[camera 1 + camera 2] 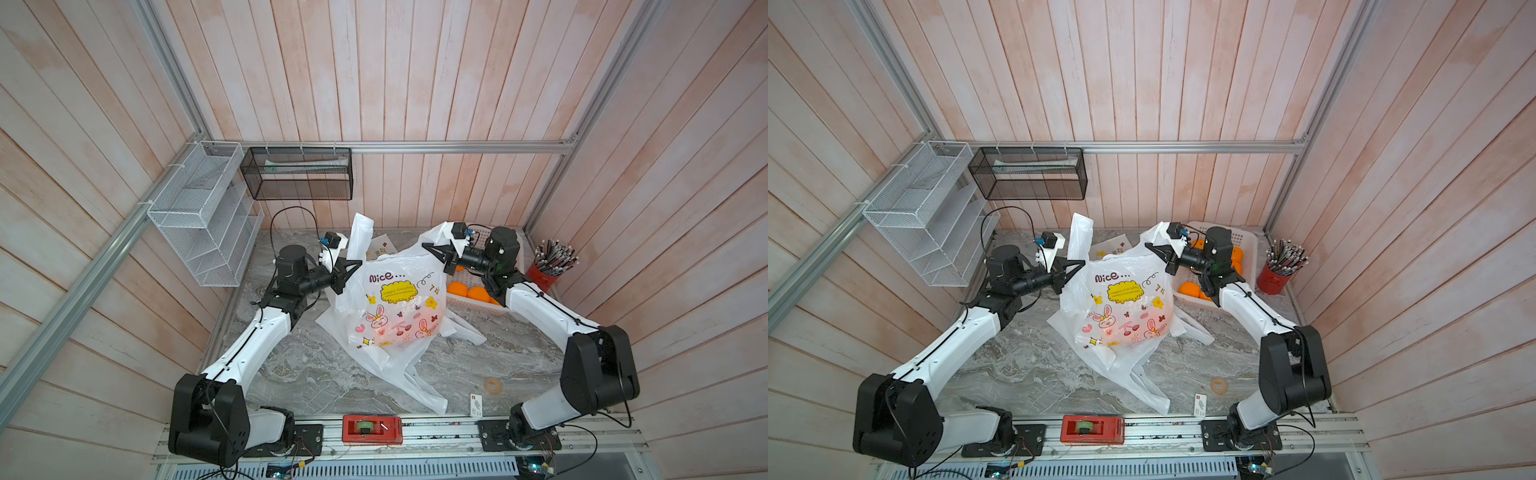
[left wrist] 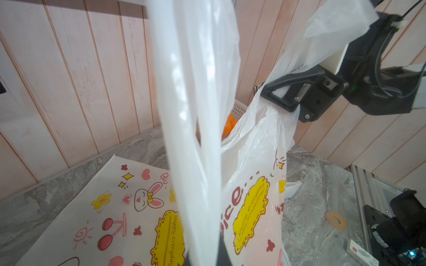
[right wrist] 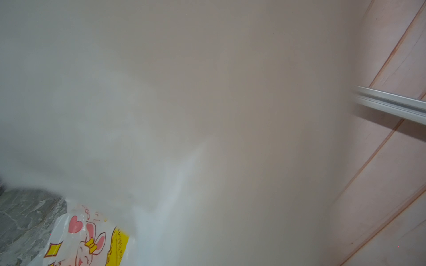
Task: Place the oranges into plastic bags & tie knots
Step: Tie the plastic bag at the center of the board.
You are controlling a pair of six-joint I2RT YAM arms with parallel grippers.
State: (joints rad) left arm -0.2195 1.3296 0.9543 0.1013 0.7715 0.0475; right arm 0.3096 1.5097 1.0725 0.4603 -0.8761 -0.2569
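Note:
A plastic bag (image 1: 395, 307) (image 1: 1125, 303) printed "Nice..." stands mid-table, bulging, and an orange glow shows through its lower part. My left gripper (image 1: 356, 264) (image 1: 1080, 264) is shut on the bag's left handle strip (image 1: 360, 232) (image 2: 196, 115), which stands upright. My right gripper (image 1: 427, 246) (image 1: 1148, 246) (image 2: 265, 92) is shut on the right handle (image 1: 440, 232). White plastic blurs most of the right wrist view, leaving only a corner of the bag print (image 3: 87, 241). Loose oranges (image 1: 467, 291) (image 1: 1190, 289) (image 2: 228, 125) lie in a white basket (image 1: 478, 309) behind the right arm. No knots are in view.
Another printed bag (image 1: 380, 247) (image 2: 115, 207) lies flat behind the held one, and more white plastic (image 1: 415, 374) spreads beneath it. A red pencil cup (image 1: 544, 274) stands at the back right. A red tape dispenser (image 1: 372, 430) sits on the front rail, with wire racks (image 1: 203, 216) at the back left.

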